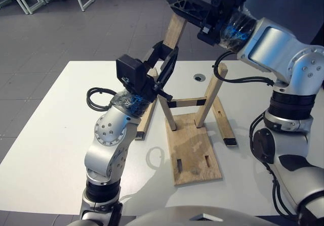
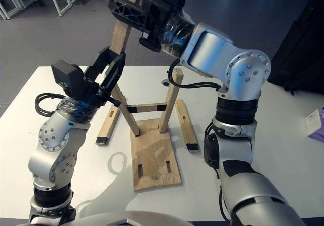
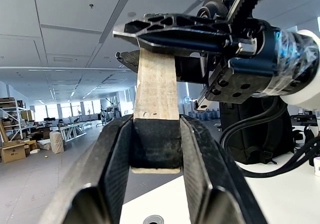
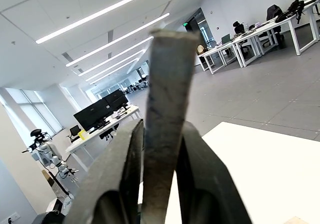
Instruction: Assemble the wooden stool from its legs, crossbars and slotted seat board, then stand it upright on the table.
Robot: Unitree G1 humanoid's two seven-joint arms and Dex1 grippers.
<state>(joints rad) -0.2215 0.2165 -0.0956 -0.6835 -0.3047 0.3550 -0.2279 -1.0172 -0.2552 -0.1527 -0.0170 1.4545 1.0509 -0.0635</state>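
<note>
Table (image 1: 61,125), left to right:

- Loose leg (image 1: 145,122) lies flat at the seat board's 9-10 o'clock. It has a black tip at its near end and is partly hidden behind the left arm.
- Left gripper (image 3: 156,126) is up off the table, at about 11 o'clock from the board. Its fingers are clamped on the black-wrapped lower end of the held crossbar (image 1: 174,31), pads flush on both faces with no gap.
- The held crossbar is fully airborne and tilted, top end toward 1 o'clock.
- Seat board (image 1: 195,150) lies flat at table centre. Two free slots (image 1: 180,165) sit at its 6 o'clock end.
- Two legs stand at the board's 12 o'clock end. The left upright (image 1: 168,115) leans toward 11, and the right upright (image 1: 210,97) leans toward 1.
- Crossbar (image 1: 186,102) joins the two uprights, with black wrap at both joints. I cannot tell whether the feet are fully seated in the slots.
- Right gripper (image 1: 183,7) is on the same held crossbar, higher up, at 12-1 o'clock from the left gripper. Its fingers are pinched tight across the crossbar's narrow edge.
- Grommet hole (image 1: 199,77) is in the tabletop at 12 o'clock behind the uprights.
- Second loose leg (image 1: 224,122) lies flat just beside the board's 3 o'clock edge. It also has a black tip at the near end.
</note>
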